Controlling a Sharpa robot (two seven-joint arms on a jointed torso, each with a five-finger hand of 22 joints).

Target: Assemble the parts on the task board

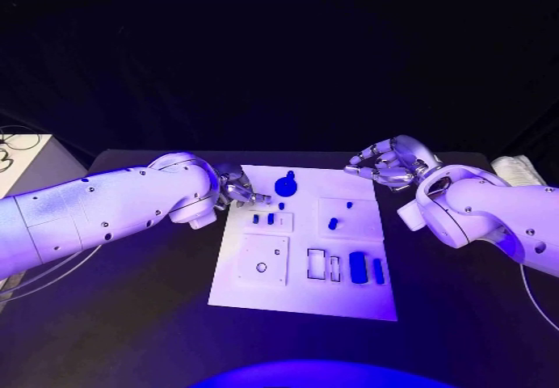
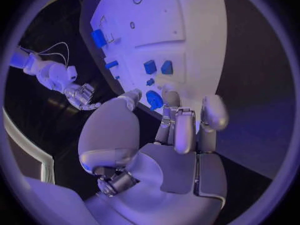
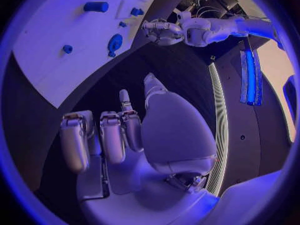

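The black table (image 1: pixel 140 323) carries the white task board (image 1: pixel 305 295) at its middle.

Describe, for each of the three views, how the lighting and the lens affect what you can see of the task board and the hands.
Head view: blue-violet light washes the task board, the table around it nearly black, the left hand shaded under its arm. Left wrist view: fisheye bends the board's edges; a dark frame rings the circle. Right wrist view: the right hand looms large, the board curved, and a bright lit strip glares at the side.

Text on the task board (image 1: pixel 305 301): none is showing — its outlines are carrying no letters or numbers.
Text on the parts (image 1: pixel 358 267): none is showing.
Text on the arms and hands: nothing readable is appearing.
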